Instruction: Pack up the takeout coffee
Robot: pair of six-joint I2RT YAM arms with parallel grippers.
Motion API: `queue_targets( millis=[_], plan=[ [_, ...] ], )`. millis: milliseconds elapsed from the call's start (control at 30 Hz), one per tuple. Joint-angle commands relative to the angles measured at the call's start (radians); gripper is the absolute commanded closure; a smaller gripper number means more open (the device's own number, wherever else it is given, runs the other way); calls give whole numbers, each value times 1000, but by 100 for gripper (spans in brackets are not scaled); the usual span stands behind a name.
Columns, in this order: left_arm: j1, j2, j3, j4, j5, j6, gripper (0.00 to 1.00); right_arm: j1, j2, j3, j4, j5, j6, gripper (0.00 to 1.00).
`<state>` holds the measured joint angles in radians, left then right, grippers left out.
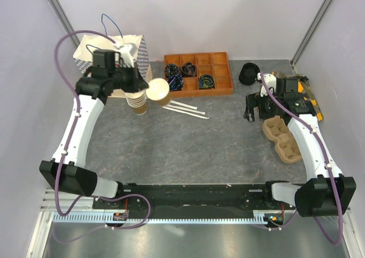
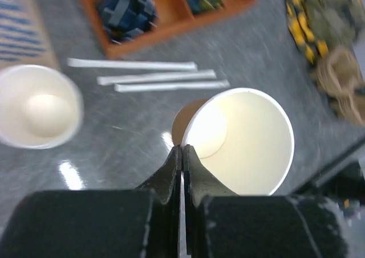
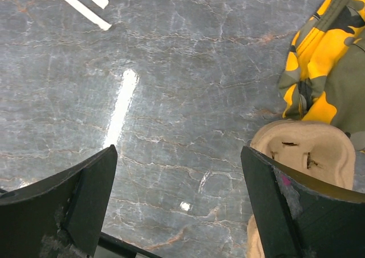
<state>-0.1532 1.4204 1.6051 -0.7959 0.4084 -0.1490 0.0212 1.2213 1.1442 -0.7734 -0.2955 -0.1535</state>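
The left arm (image 1: pixel 77 127) and right arm (image 1: pixel 311 144) have white links, black joint housings and black bases. A lilac cable (image 1: pixel 57 50) runs along each, clipped on. The fingers (image 2: pixel 165 178) are matte black, tapered, with scuffed edges.

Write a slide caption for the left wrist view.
Left gripper pinches the rim of a lidless paper cup over the table, cup stack and three wrapped straws behind.
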Motion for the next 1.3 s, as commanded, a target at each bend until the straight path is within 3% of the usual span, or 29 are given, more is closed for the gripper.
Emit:
queue_targets(
  millis=[0,100,233,500,700,1267],
  plan=[
    [-135,-29,-140,-2,125,143,98,-3,-3,52,-1,-51,-1,2],
    [-235,-34,-232,30,223,218,98,-3,-2,49,-12,-62,-6,2],
    [-356,24,-290,93,224,224,98,-3,1,54,-29,-65,-15,2],
    [-482,143,-332,231,44,170,98,-3,-11,38,-41,-39,-27,2],
    [-505,163,-376,310,-89,157,97,-3,1,40,-37,-39,-27,2],
    [-522,190,-485,529,-80,97,93,-3,7,34,-33,-30,-29,2]
  ],
)
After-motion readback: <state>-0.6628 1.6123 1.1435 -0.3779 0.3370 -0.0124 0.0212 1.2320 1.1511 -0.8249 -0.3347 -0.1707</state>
